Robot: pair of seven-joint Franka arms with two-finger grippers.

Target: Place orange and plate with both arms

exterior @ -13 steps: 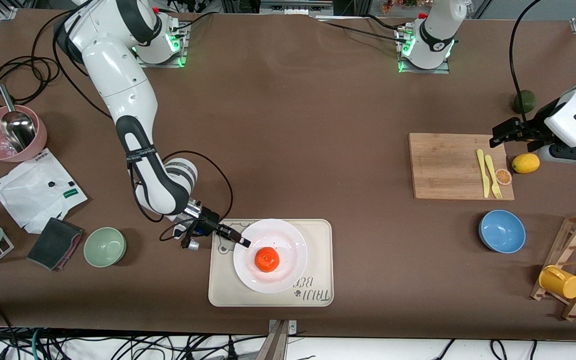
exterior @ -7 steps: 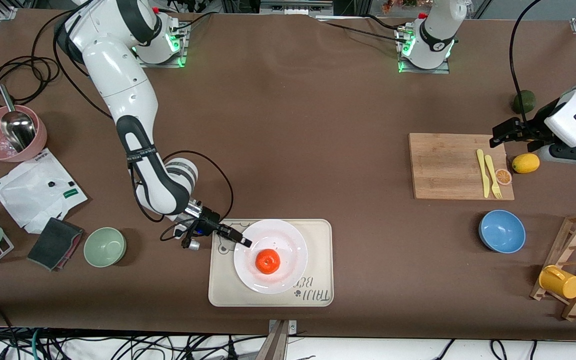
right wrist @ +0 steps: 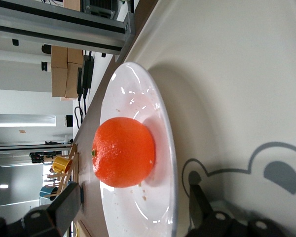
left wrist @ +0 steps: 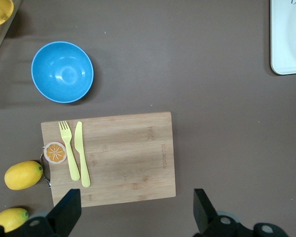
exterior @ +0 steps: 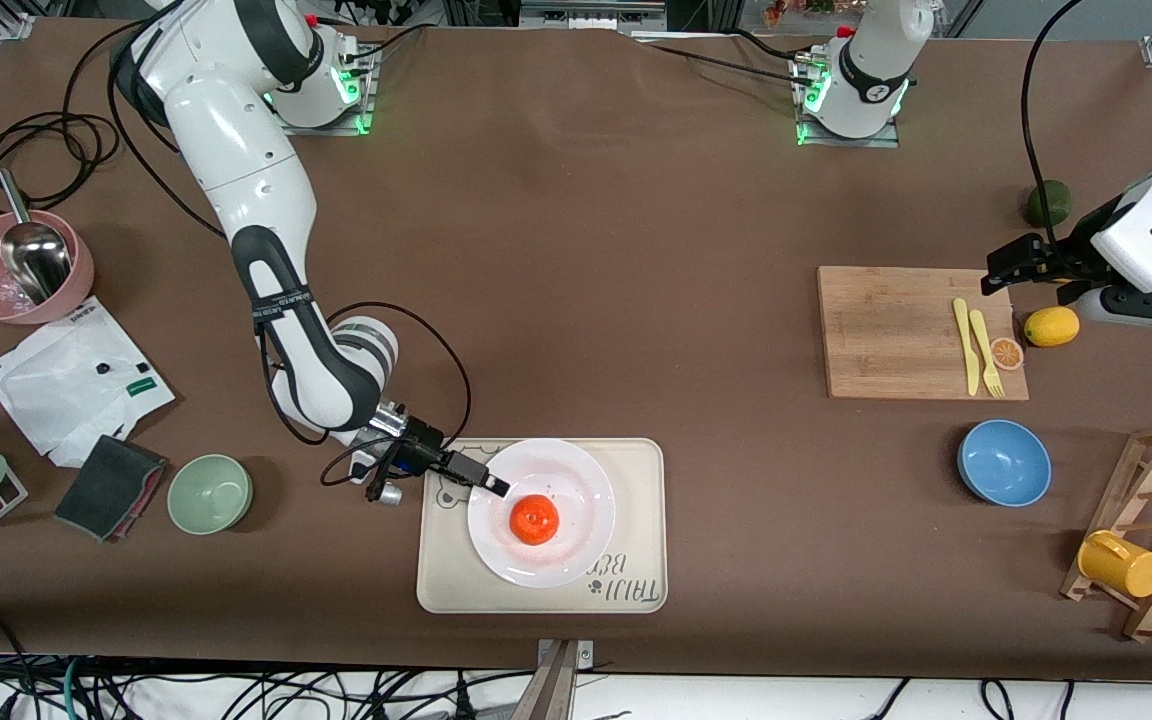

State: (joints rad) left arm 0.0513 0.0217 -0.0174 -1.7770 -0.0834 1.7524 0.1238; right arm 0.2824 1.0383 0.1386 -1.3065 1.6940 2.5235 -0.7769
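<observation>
plate [exterior: 576, 545]: looking like glossy white ceramic, catching bright highlights, smooth
orange [exterior: 535, 520]: showing a finely dimpled, slightly shiny peel, sitting on the plate
tray [exterior: 636, 470]: appearing as matt beige plastic under the plate
table [exterior: 636, 250]: wearing a matt brown covering, faintly creased
cutting board [exterior: 896, 330]: showing pale wood grain, unvarnished looking, toward the left arm's end from the plate
fork [exterior: 983, 352]: looking like matt yellow plastic, lying on the cutting board
blue bowl [exterior: 1004, 462]: appearing smooth, softly sheened
scoop [exterior: 31, 250]: gleaming like polished metal
</observation>
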